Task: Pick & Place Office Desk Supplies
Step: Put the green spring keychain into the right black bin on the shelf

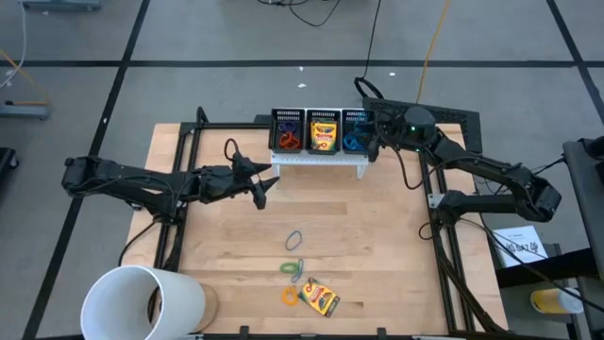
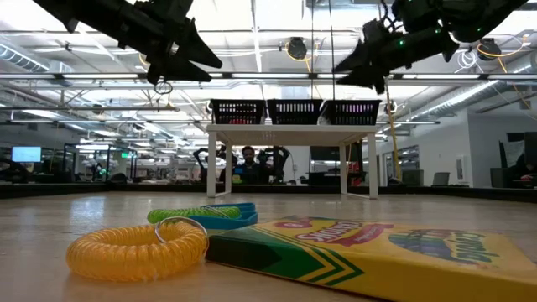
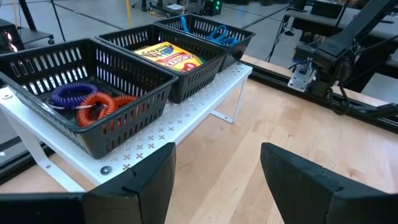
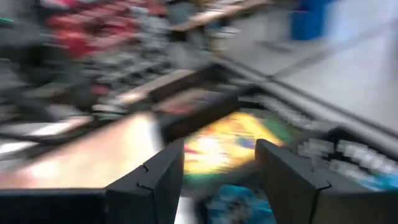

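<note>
- High view: supplies not yet sorted are left loose on the front part of the table (image 1: 377, 246) — a crayon box (image 1: 320, 298) lying flat, an orange coil band (image 1: 290, 296) touching its end, a green band (image 1: 292, 269) and a blue one just behind, a blue-grey band (image 1: 295, 240) farther back.
- Three black mesh bins (image 1: 321, 131) are lined up on a white shelf (image 1: 318, 159) at the back edge; sorting looks to be by type: red, orange and purple coils (image 3: 87, 102) in one end bin, a crayon box (image 3: 168, 55) in the middle bin, blue items (image 3: 217, 33) in the far end bin.
- Right gripper (image 1: 377, 130) is held above the blue end bin, fingers seen apart in its wrist view, nothing between them; judged a drop position, since that bin sits directly beneath.
- Left gripper (image 1: 257, 184) is hung just in front of the shelf near the coil bin, fingers (image 3: 144, 180) spread, nothing held; likely parked clear of the other arm.
- White cup (image 1: 143, 302) is standing upright at the front left corner, apart from the loose items; not part of the sorting.
- Judgement: five loose pieces remain, so the job is partway done.
</note>
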Robot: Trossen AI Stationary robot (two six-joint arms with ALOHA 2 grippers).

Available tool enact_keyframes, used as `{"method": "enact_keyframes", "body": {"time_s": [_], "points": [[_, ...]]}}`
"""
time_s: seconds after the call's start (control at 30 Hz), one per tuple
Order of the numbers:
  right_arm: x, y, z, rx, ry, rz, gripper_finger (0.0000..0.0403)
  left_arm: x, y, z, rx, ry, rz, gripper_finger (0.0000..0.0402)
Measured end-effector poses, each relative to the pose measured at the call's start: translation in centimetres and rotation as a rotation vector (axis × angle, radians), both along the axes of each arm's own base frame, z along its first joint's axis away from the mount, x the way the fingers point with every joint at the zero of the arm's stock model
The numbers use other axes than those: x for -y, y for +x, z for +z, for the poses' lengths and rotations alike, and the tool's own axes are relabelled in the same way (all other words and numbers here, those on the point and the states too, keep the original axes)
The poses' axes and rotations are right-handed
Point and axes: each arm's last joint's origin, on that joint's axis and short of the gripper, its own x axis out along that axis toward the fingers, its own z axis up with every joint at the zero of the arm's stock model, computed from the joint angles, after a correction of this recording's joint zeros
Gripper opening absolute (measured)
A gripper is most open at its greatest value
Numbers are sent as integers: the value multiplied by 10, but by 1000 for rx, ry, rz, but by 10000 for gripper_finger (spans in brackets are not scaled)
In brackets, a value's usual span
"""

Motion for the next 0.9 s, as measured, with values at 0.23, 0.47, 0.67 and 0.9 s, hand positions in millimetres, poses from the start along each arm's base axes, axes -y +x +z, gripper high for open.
{"method": "enact_keyframes", "body": {"time_s": [0.23, 0.47, 0.67, 0.9], "points": [[-18, 6, 19, 186, 24, 435, 185, 0, 0, 0, 21, -43, 12, 246], [-51, 12, 35, 276, 12, 910, 181, 6, 2, 0, 42, -154, -134, 246], [-80, 19, 40, 331, -136, 1155, 181, 20, 17, -15, 10, -160, -217, 246], [-96, 23, 39, 347, -176, 1239, 181, 42, 43, -46, -73, -167, -413, 246]]}}
